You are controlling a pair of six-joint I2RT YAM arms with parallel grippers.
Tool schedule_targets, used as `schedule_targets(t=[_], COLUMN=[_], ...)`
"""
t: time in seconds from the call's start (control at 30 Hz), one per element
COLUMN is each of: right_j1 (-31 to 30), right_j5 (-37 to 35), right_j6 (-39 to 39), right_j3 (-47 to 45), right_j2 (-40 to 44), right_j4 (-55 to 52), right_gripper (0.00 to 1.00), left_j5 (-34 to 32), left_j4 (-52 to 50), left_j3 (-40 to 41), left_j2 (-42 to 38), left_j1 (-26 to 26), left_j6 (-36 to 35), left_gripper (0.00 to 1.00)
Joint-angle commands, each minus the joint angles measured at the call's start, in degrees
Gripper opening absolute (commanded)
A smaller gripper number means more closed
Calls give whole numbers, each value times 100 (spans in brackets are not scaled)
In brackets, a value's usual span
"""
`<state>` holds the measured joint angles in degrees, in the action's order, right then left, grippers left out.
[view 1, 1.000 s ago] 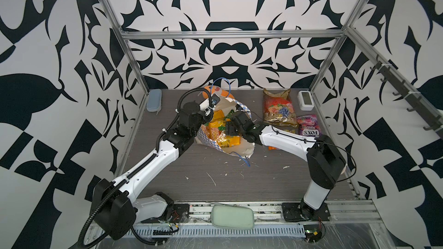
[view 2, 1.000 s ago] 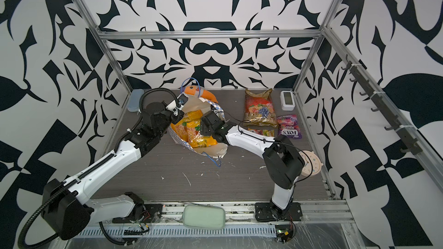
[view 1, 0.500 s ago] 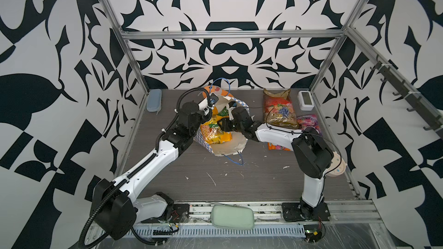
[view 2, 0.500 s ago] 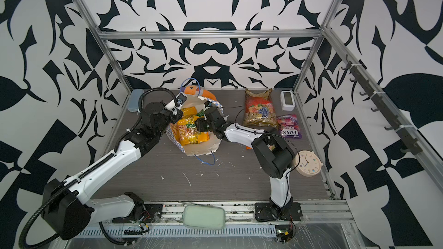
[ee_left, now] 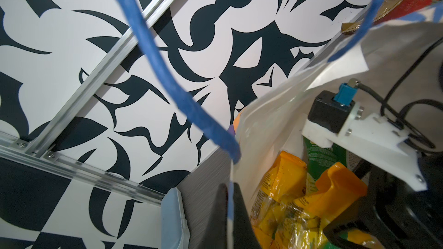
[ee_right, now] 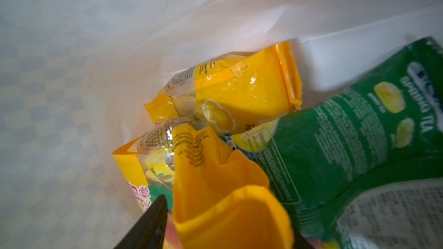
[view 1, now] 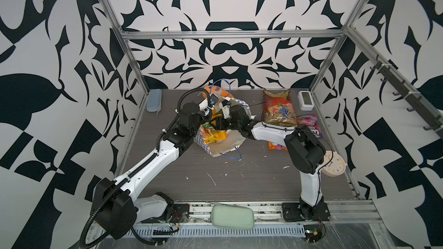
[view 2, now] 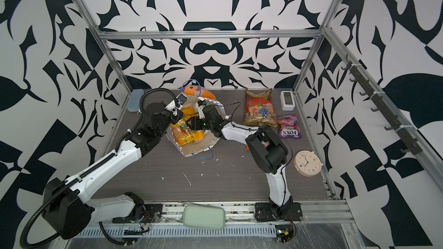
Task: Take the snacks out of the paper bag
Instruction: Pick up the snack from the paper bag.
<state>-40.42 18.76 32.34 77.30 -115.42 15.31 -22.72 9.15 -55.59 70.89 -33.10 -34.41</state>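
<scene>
Pushed deeper into the cream paper bag point(view 1: 227, 143), right tool point(view 1: 213, 125) straddles a yellow-orange plastic packet point(ee_right: 227, 200) — grip unclear; left tool point(ee_left: 229, 195) clamps the rim. Green packet point(ee_right: 347, 140) remains inside; gold-red fruit-print bag point(view 1: 279, 111) lies out.

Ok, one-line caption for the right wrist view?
Inside the cream-white paper bag: one glossy yellow plastic packet, a folded orange-yellow packet and a green plastic packet.

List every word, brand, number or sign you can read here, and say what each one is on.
"FOX'S": on the purple packet.
"SPRING TEA", seen rotated: on the green packet inside the paper bag.
Red Chinese characters, too blurred to read: on a yellow packet in the bag.
Fine print on the packets and the marks on the clock face: too small to read.
</scene>
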Motion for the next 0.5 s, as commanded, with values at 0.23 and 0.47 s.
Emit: schedule_targets(t=[0.23,0.47], right_j1=[-97,-279], right_j5=[520,396], right_j6=[-297,-562], right_j3=[585,815], right_j2=[-350,-105], right_j4=[-245,-641], right_gripper=[34,0], left_j5=[224,173], left_j4=[993,964], left_j3=[-160,-171], left_j2=[-89,-87], left_j1=[-30,-32], left_j6=[68,16], left_gripper=[0,0])
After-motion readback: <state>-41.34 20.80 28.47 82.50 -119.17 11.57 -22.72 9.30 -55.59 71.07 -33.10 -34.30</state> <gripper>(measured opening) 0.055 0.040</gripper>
